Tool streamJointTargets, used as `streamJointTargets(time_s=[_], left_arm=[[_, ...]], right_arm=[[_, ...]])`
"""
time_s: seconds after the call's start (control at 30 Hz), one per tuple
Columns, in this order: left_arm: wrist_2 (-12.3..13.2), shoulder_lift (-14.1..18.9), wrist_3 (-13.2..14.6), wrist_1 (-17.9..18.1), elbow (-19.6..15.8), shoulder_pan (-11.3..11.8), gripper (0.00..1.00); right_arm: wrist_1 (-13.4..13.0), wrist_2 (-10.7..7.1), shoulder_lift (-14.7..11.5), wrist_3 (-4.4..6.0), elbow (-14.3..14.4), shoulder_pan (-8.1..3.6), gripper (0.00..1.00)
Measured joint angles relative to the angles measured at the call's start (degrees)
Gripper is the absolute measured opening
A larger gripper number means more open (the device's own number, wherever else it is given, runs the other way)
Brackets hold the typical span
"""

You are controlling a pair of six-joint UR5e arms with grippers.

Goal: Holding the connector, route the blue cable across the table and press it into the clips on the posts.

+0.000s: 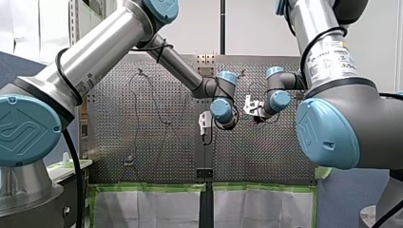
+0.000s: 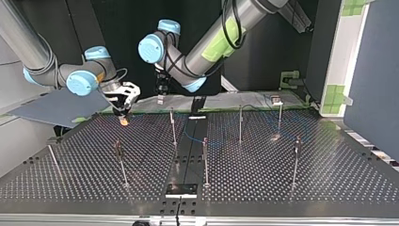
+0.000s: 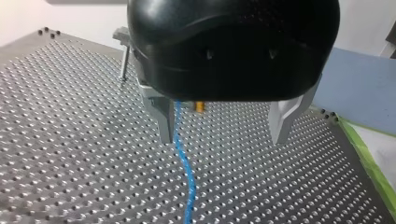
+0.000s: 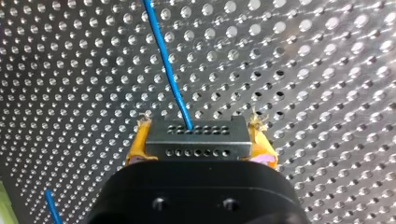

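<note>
**A:** what step is this?

**B:** Early routing, I'd say. My right tool (image 4: 201, 140) is clenched on the connector (image 4: 198, 148), with a yellow pad on each side. The blue cable (image 4: 168, 70) comes out of its front over the desk (image 2: 282, 188). My left tool (image 3: 224, 126) is spread wide. The cable runs just inside one finger, not pinched.

**A:** next?

**B:** Probably carry the connector towards the posts (image 2: 173, 127) and line the cable up over one. In the top view it looks loose on the desk by the middle posts.
</note>
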Motion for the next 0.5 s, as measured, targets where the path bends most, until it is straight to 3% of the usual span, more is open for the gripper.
streamJointTargets(time_s=[0.23,0.5], left_arm=[[-1.44,-2.23,-0.36,-0.57,3.47,-0.22,1.00],[-3.07,-2.48,-0.73,-0.63,7.39,0.26,1.00]], right_arm=[[0.10,-2.76,-1.11,-0.13,0.39,0.02,0.00],[0.07,-3.29,-1.26,-0.23,0.44,-0.11,0.00]])
